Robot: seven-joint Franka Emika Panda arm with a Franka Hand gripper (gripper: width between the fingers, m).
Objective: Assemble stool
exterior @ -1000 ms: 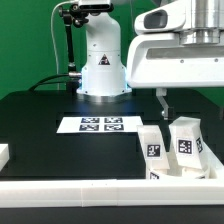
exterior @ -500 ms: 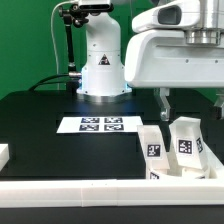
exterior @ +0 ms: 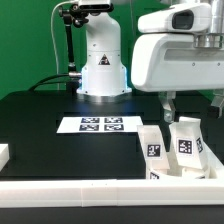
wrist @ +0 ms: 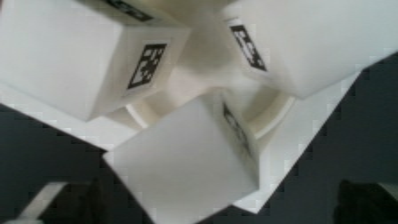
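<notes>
Three white blocky legs with black-and-white tags stand close together at the exterior view's right; two show clearly, one [exterior: 153, 146] and another [exterior: 186, 141]. In the wrist view the legs [wrist: 187, 165] lean over the round seat, of which only a curved rim [wrist: 274, 112] shows between them. My gripper [exterior: 195, 103] hangs open and empty just above the legs. Its grey fingers [exterior: 168, 104] stand wide apart. In the wrist view the gripper [wrist: 210, 206] straddles the nearest leg without touching it.
The marker board [exterior: 100, 125] lies flat mid-table in front of the robot base [exterior: 102, 70]. A long white border rail [exterior: 100, 191] runs along the front edge, with a short white piece [exterior: 3, 153] at the exterior view's left.
My gripper has turned nearly in place, staying open above the legs. The legs and seat have not moved.
</notes>
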